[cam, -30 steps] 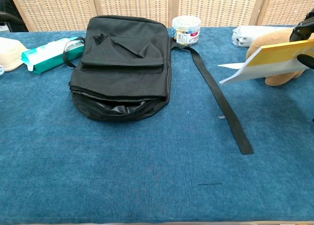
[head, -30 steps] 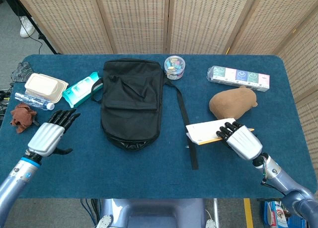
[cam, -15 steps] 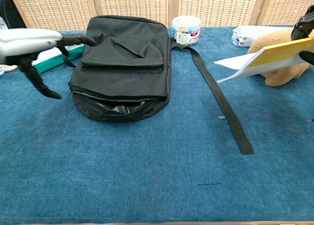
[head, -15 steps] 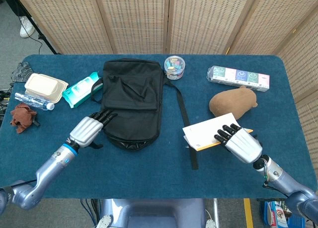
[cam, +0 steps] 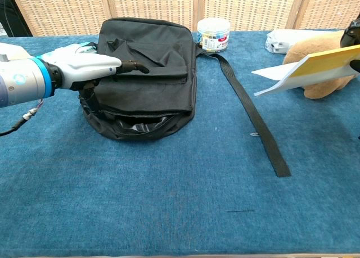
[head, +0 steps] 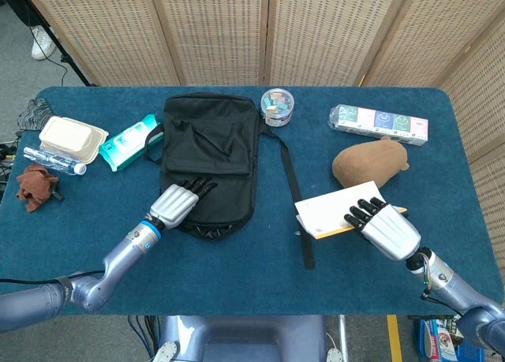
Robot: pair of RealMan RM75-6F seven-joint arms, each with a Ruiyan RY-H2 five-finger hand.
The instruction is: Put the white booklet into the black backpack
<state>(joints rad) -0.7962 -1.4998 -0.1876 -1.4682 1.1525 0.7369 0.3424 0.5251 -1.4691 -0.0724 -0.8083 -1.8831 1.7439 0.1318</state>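
Note:
The black backpack [head: 209, 153] [cam: 143, 61] lies flat mid-table, its opening toward the near edge. My left hand [head: 177, 203] [cam: 93, 68] rests on the bag's near end with fingers stretched out flat, holding nothing. The white booklet [head: 335, 210] [cam: 304, 71], white on top with a yellow underside, is lifted off the table to the right of the bag's strap [head: 293, 188] [cam: 250, 112]. My right hand [head: 384, 229] grips the booklet's right end; in the chest view only dark fingertips [cam: 352, 30] show at the frame edge.
A brown plush toy [head: 369, 162] [cam: 320, 50] sits just behind the booklet. A clear tub [head: 277, 106] and a long packet [head: 379, 122] stand at the back. At the left are a wipes pack [head: 130, 141], a lunch box [head: 72, 137], a bottle [head: 54, 162] and a brown cloth [head: 35, 184].
My left hand has swept right from the table's left side onto the near end of the backpack. The right hand still holds the booklet and has shifted only slightly.

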